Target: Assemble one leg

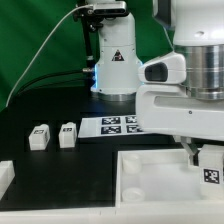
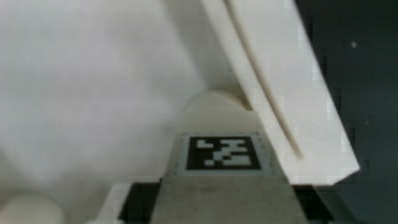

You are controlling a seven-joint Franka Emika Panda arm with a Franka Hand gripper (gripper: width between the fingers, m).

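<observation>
My gripper [image 1: 204, 160] is shut on a leg [image 1: 211, 174], a small white block with a black-and-white tag, and holds it over the right side of the big white tray [image 1: 150, 172]. In the wrist view the leg [image 2: 222, 135] sits between my dark fingers [image 2: 143, 198], its rounded end pointing at the tray floor just beside the raised tray rim [image 2: 267, 80]. I cannot tell whether the leg touches the tray. Two more legs [image 1: 40, 137] [image 1: 68, 134] stand on the black table at the exterior view's left.
The marker board [image 1: 122, 124] lies behind the tray. The robot's white base [image 1: 113, 60] stands at the back. Another white part [image 1: 4, 178] shows at the exterior view's left edge. A round post [image 2: 32, 210] shows on the tray floor near my fingers.
</observation>
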